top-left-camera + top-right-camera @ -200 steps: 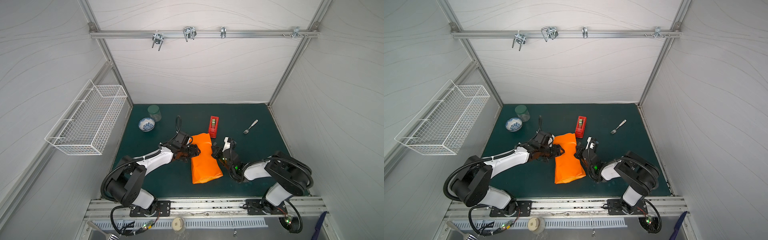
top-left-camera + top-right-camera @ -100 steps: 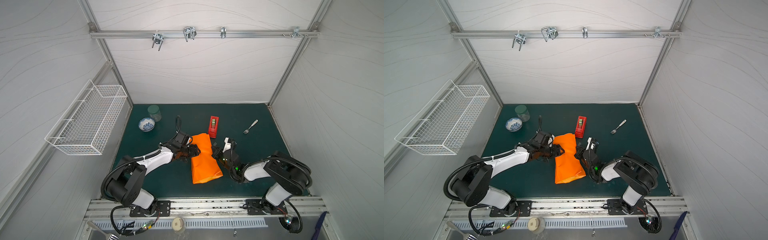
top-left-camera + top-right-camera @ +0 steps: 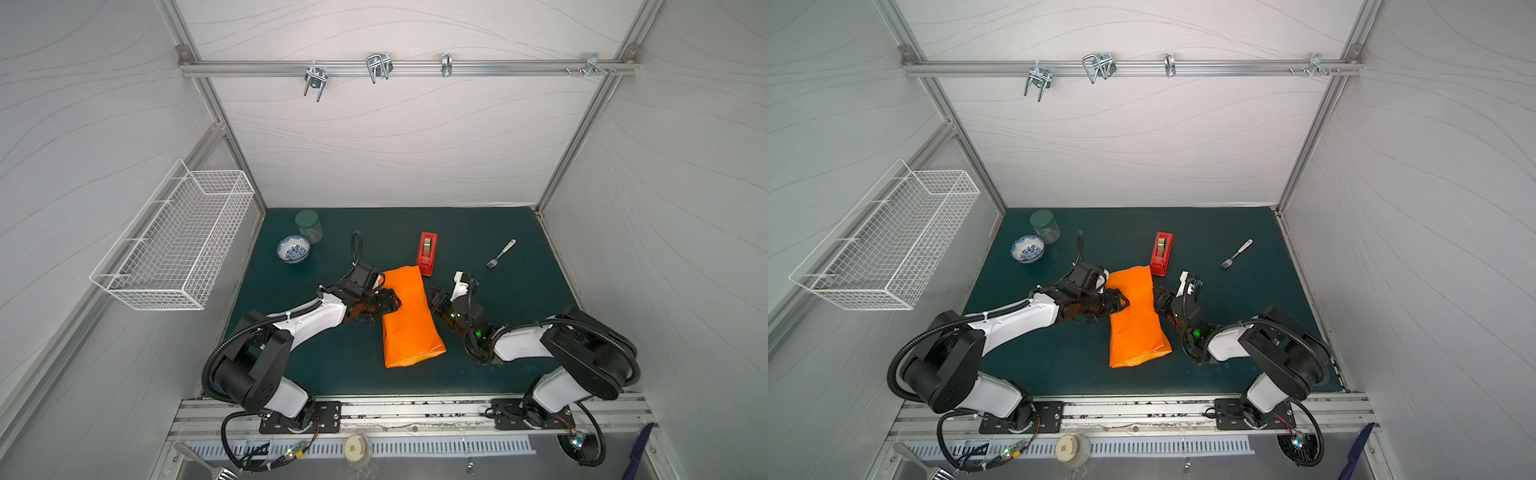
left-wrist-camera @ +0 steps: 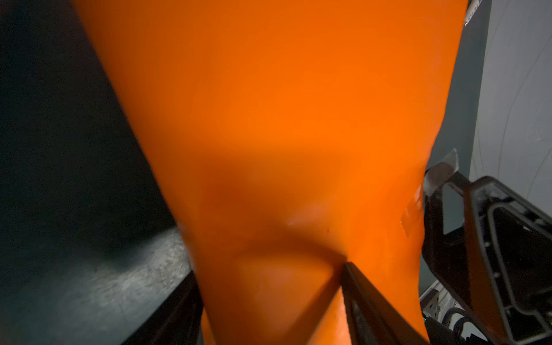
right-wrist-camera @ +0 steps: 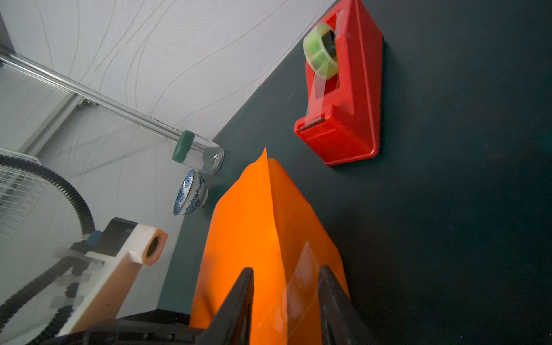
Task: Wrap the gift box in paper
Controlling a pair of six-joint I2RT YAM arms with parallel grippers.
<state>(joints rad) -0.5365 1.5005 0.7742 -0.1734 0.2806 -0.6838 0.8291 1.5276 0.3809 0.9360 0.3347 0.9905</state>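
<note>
2 arms flank the paper (image 3: 409,318), now a long orange parcel lying in the middle of the green mat (image 3: 332,365), just short of the red tape dispenser (image 3: 427,253). The right gripper (image 5: 286,270), clenched a second ago, has sprung its jaws apart and grips nothing. A clear tape strip (image 5: 301,277) lies flat on the paper between its fingers. That reads as a seam just taped down and let go, so the wrap around the body looks fixed, while both ends seem not yet folded. The left gripper (image 3: 390,302) sits at the parcel's opposite edge, jaws spread wide, 1 finger (image 4: 364,292) denting the paper. Whether it clamps or merely pins the parcel I cannot tell. The gift box is nowhere visible; presumably it is inside the orange sleeve, at an unknown spot along it. Blurred orange fills the left wrist view, where a pale scrap (image 4: 441,171) on the right gripper's finger may be leftover tape.
</note>
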